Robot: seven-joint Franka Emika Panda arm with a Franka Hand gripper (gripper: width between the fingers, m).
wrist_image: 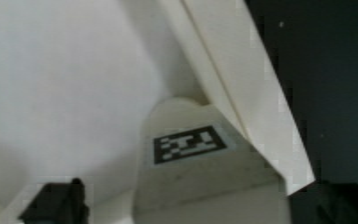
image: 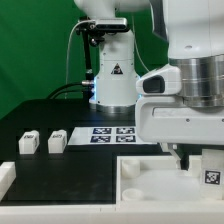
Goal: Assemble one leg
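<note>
I am hanging my two-finger gripper (wrist_image: 190,205), its black fingertips (wrist_image: 51,203) standing apart and holding nothing, directly over the small white plastic block-shaped leg (wrist_image: 194,135) with its square tag, which is sitting inside the large white tray's (image: 140,178) corner.

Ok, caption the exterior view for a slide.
Robot hand lowered at the white tray beside a tagged leg; two legs wait nearby.

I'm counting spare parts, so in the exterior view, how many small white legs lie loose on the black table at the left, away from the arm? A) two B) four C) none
A: two tagged legs lie side by side there, beside the marker board.
</note>
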